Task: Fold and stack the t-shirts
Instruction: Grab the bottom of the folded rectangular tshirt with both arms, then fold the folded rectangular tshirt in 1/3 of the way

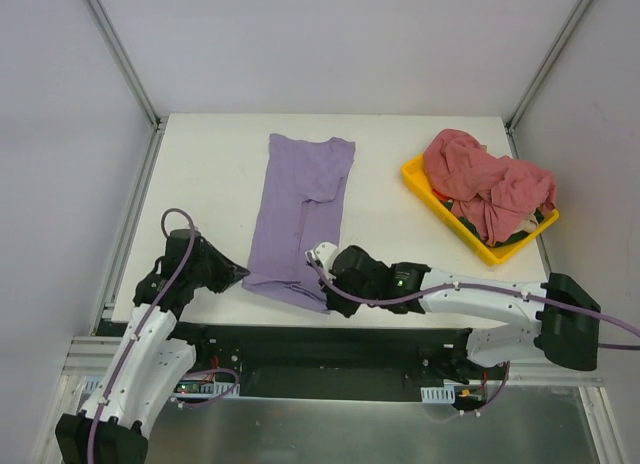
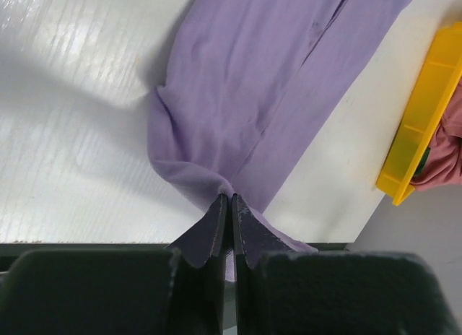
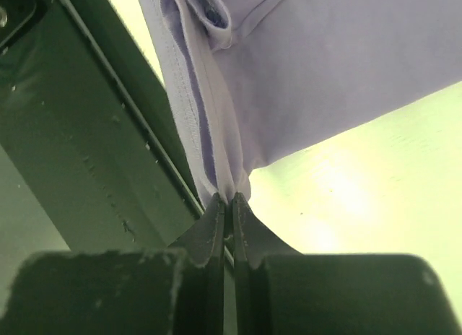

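The lavender t-shirt (image 1: 303,209) lies folded into a long narrow strip down the middle of the table, its near end at the front edge. My left gripper (image 1: 240,274) is shut on the near left corner of that end; the left wrist view shows the cloth (image 2: 245,97) pinched between the fingertips. My right gripper (image 1: 330,284) is shut on the near right corner, with the cloth (image 3: 303,68) bunched at the tips. The dusty pink-red t-shirts (image 1: 485,184) lie crumpled in a heap in the yellow tray (image 1: 425,189).
The yellow tray stands at the right of the table and also shows in the left wrist view (image 2: 422,118). The table's front edge and the dark frame rail (image 3: 86,133) run just under both grippers. White walls enclose the table.
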Controlling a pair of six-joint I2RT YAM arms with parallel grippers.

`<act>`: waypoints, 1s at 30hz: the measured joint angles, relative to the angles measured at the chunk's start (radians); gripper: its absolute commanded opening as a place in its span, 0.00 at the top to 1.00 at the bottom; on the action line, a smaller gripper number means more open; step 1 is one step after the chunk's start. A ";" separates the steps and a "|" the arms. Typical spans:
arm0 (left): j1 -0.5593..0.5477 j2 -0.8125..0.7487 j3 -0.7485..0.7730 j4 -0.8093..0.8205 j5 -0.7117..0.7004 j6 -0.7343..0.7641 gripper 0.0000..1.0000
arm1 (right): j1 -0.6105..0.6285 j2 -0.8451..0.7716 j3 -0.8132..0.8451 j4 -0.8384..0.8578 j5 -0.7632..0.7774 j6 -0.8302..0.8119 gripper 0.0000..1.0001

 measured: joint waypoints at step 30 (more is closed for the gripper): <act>-0.006 0.911 0.566 0.297 -0.145 0.153 1.00 | -0.507 0.433 0.444 0.003 -0.050 -0.172 0.99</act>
